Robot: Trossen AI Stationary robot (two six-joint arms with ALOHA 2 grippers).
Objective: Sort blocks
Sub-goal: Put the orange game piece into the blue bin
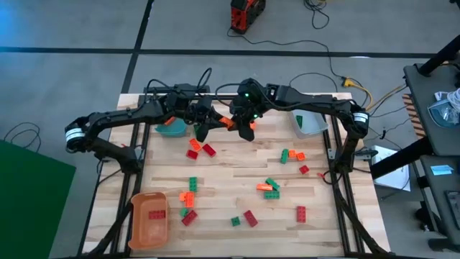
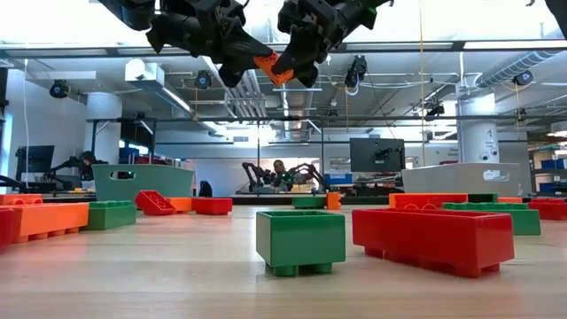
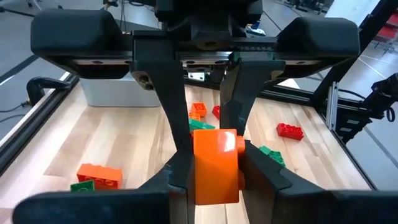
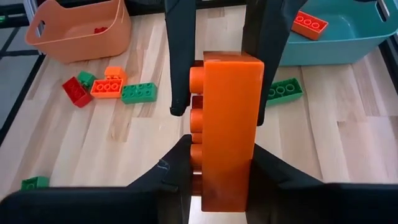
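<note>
Blocks lie scattered across the worktop [image 1: 237, 176], but the action is up in the air at the far middle: one orange block [image 1: 230, 123] hangs between both arms, the left gripper [image 1: 203, 121] clenched on one end and the right gripper [image 1: 246, 122] clamped on the other, well above the wood. That is the risk right here. Two grips on one small brick means any mismatch in pull could twist it out, and a drop from this height would bounce it among the loose red, green and orange pieces below, or off the edge. If one side lets go late, the brick could be dragged askew. The teal bin [image 1: 171, 127] sits just beside the left arm with an orange brick already inside; the orange bin [image 1: 149, 217] waits at the near left corner, the grey bin [image 1: 310, 122] far right. Exact finger contact is hard to read from above, where the dark arms overlap.
</note>
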